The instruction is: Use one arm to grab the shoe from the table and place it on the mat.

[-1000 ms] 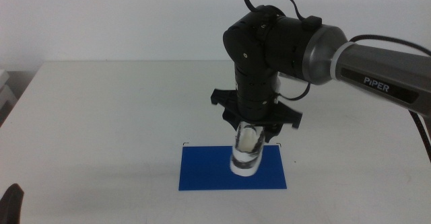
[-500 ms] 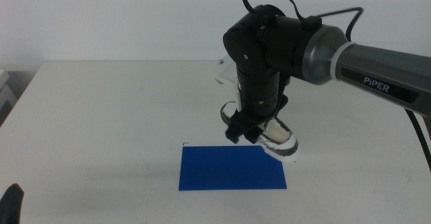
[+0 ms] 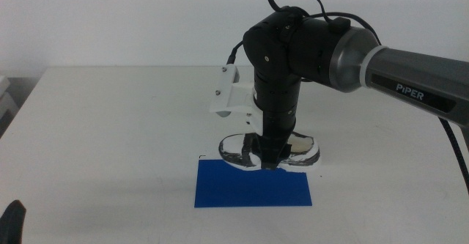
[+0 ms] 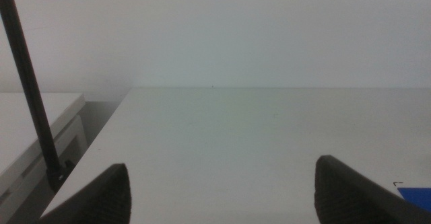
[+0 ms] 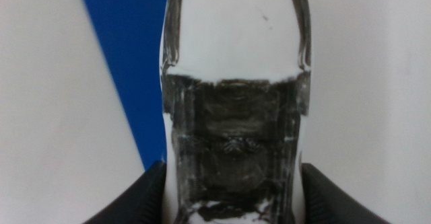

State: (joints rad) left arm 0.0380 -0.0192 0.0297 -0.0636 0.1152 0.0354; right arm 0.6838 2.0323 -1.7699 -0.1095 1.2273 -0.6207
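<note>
Two dark fingers point(image 5: 138, 197) of the right gripper point(image 3: 265, 158) clamped the shoe point(image 3: 270, 151) across its laced midfoot, just above the mat's point(image 3: 253, 185) far edge. Seemingly light, soft-topped; gripping midfoot suited balance.

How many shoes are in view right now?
1. The shoe is held by the right gripper just above the far edge of the mat. No other shoe shows.

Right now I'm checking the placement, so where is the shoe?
In the middle view, the shoe is held sideways in the right gripper over the far edge of the mat, right of the table's centre.
</note>
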